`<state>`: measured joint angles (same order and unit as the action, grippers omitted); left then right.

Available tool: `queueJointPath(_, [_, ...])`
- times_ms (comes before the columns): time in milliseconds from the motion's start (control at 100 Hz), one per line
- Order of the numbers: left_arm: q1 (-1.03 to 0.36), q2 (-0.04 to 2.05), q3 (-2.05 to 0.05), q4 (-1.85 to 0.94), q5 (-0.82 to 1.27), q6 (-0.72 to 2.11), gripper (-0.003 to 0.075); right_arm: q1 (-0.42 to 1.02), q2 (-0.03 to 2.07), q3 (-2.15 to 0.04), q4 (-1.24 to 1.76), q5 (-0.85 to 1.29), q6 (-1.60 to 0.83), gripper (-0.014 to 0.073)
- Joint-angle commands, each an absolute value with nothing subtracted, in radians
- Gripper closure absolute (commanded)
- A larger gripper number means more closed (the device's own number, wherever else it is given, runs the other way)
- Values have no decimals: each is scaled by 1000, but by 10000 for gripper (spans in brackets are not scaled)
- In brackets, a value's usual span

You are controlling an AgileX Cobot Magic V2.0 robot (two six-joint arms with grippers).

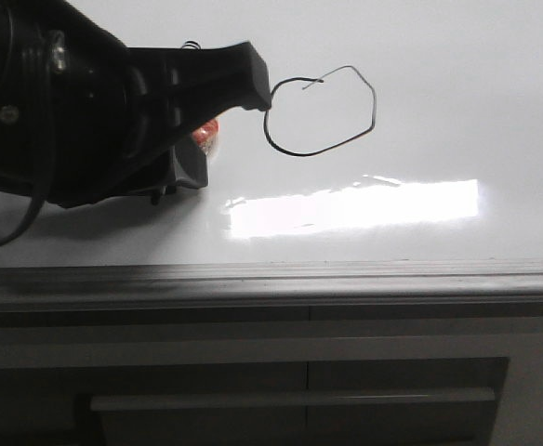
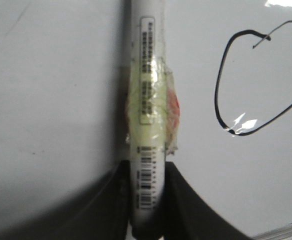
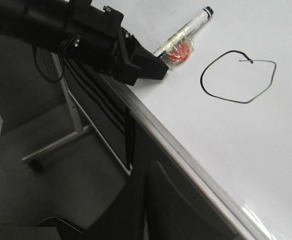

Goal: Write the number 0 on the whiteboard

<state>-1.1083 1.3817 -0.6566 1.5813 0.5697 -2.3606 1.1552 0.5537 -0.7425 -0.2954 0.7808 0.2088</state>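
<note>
The number 0 is a thin black lopsided loop on the glossy whiteboard. It also shows in the left wrist view and the right wrist view. My left gripper is just left of the loop, low over the board, shut on a white marker. The marker carries barcodes and yellowish and orange tape, and has a black end. The marker points back across the board. My right gripper is dark, empty and closed, beside the board's edge and off the board.
A bright rectangular glare lies on the board in front of the loop. The grey metal edge strip runs along the near side. Below it is a dark grey panel with a long bar handle. The floor and a stand frame lie under the left arm.
</note>
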Motion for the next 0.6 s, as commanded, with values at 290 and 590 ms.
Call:
queueJointPath(290, [-1095, 1387, -670, 1575, 604, -2368, 303, 1152, 555, -765, -309, 709, 211, 661])
queueJointPath(590, [-1120, 1325, -670, 1575, 607, -2368, 255, 1152, 555, -765, -309, 696, 211, 661])
